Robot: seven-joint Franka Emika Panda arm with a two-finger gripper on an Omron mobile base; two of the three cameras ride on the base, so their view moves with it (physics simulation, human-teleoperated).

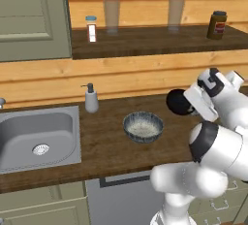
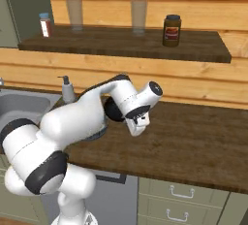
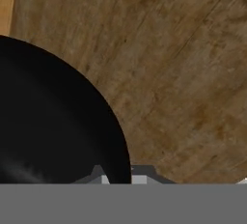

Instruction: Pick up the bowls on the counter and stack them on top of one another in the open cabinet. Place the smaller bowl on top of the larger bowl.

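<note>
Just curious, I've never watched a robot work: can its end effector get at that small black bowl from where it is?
Probably yes. The end effector sits right at the smaller bowl, its rim between the fingertips, with bare counter alongside and nothing blocking.

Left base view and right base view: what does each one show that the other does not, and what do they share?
Left base view alone: the steel basin of the sink with its drain, and the larger bowl sitting uncovered on the counter.

Right base view alone: a fuller view of the pale drawer fronts with handles under the counter.

Both: the smaller bowl at the arm's hand, the soap dispenser, the brown jar, two glasses and the red-labelled shaker on the open cabinet shelf.
</note>
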